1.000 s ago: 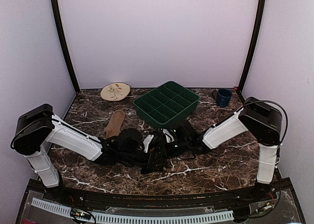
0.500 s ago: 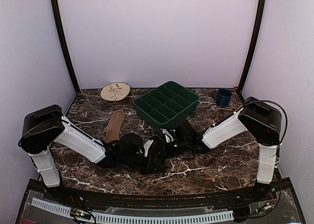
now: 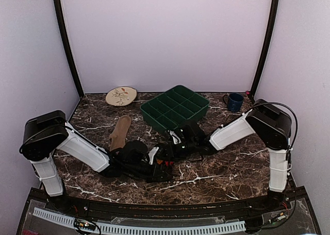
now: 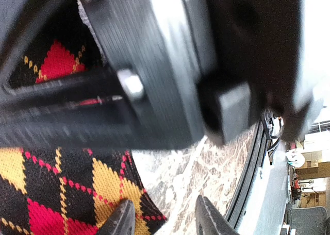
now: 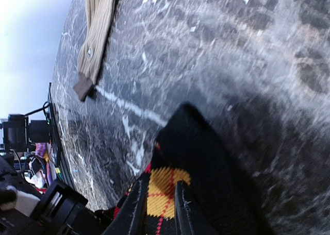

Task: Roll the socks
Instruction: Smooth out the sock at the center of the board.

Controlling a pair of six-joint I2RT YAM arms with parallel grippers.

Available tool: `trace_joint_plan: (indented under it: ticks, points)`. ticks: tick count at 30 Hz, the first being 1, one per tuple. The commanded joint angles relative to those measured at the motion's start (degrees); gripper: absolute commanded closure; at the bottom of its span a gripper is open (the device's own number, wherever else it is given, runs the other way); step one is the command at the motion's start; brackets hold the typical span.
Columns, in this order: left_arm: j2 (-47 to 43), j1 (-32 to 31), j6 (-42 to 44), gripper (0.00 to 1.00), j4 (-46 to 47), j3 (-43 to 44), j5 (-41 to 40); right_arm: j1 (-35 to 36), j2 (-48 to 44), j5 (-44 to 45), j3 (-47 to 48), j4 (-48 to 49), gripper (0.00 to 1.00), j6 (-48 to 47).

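The black argyle sock (image 3: pixel 166 162) lies bunched on the marble between my two grippers, mostly hidden under them from above. My right gripper (image 5: pixel 159 212) is part open over a fold of this sock (image 5: pixel 206 163), a yellow diamond showing between its fingers. My left gripper (image 4: pixel 165 219) hovers low at the sock's near edge (image 4: pixel 62 194), jaws apart over bare marble, one fingertip (image 4: pixel 121 219) above the fabric. The tan sock (image 3: pixel 120 132) lies flat and straight to the left, also visible in the right wrist view (image 5: pixel 95 29). Blurred black gripper hardware fills the top of the left wrist view.
A green compartment tray (image 3: pixel 175 108) stands just behind the right gripper. A beige leaf plate (image 3: pixel 121 96) sits at the back left and a dark blue mug (image 3: pixel 234 102) at the back right. The table's front rail (image 4: pixel 252 168) runs close to the left gripper.
The left arm has lowered its gripper a little toward the argyle sock. The right gripper has drawn back a little toward the tray, and red and yellow patches now show from above.
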Motion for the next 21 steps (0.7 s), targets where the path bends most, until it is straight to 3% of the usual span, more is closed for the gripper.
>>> trace_joint_plan:
  ticks: [1,13,21]
  points:
    - [1.44,0.11,-0.34,0.56,-7.45,-2.49,0.86,-2.46,3.21,3.62,0.56,-5.47,0.81,-1.33]
    - [1.36,0.36,1.83,0.56,-10.14,-1.08,1.80,-3.89,2.63,7.30,-0.77,-5.87,0.81,-0.61]
    - [-0.28,0.70,8.00,0.56,-16.45,2.60,2.72,-3.89,0.93,12.38,-4.24,-4.77,0.82,2.77]
